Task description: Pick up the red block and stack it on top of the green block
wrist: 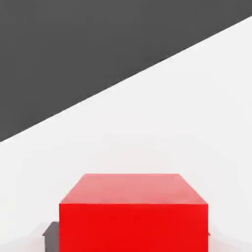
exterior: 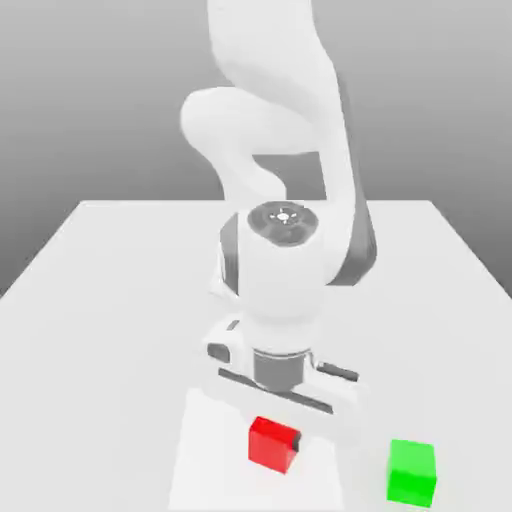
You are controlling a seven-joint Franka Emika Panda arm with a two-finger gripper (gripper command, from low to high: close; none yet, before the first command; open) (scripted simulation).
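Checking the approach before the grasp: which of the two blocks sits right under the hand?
The red cube-shaped block. It lies directly below the hand, while the green cube-shaped block stands apart toward the exterior view's right.

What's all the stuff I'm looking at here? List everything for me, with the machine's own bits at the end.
red block: one, red, on the table just below the arm's hand; in the hand view it sits close up.
green block: one, green, on the table toward the exterior view's right of the red block, apart from it.
table: one, white, under both blocks.
backdrop: plain grey, behind the table.
robot arm: one, white with grey joints, bending down over the red block.
hand of the arm: one, white and grey, right above the red block; whether the jaws are open or shut cannot be told.
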